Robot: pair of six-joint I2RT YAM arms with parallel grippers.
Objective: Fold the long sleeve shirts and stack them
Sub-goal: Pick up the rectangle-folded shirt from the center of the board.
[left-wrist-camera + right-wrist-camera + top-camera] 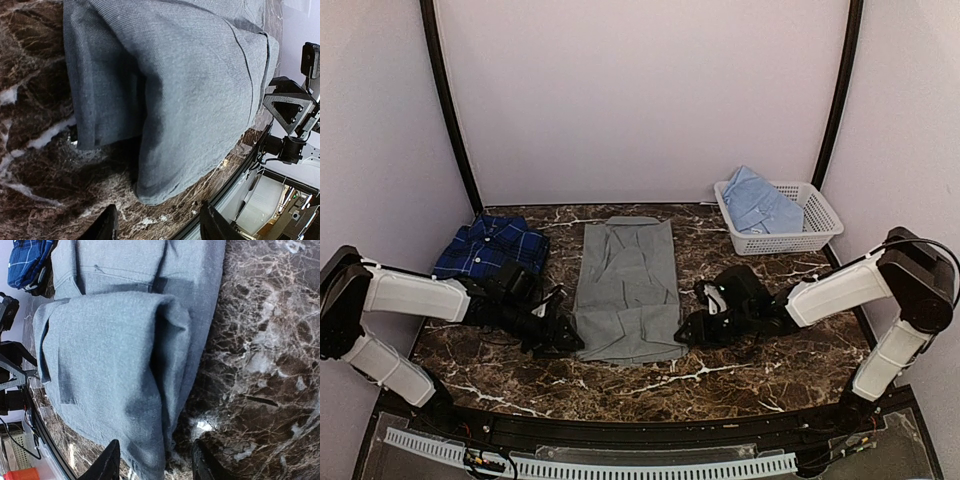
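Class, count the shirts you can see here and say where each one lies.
3: grey shirt mid-table, plaid shirt far left, light blue shirt in the basket; more may hide beneath.

A bench (740, 380) with a dark brown marble pattern and white veins fills the floor of the booth. At its far right corner stands a white plastic lattice basket (790, 242), upright, set slightly askew, close to the right wall. Pale, plain backdrop walls (640, 100) close in the far side and both flanks. A black pole (448, 110) rises from the far left corner, leaning outward, and a second black pole (838, 95) rises from the far right. Along the near edge runs a curved black rail (670, 425), and just below it lies a white slotted cable duct (620, 465). The right wrist view catches a small orange object (20, 474) beyond the bench edge.
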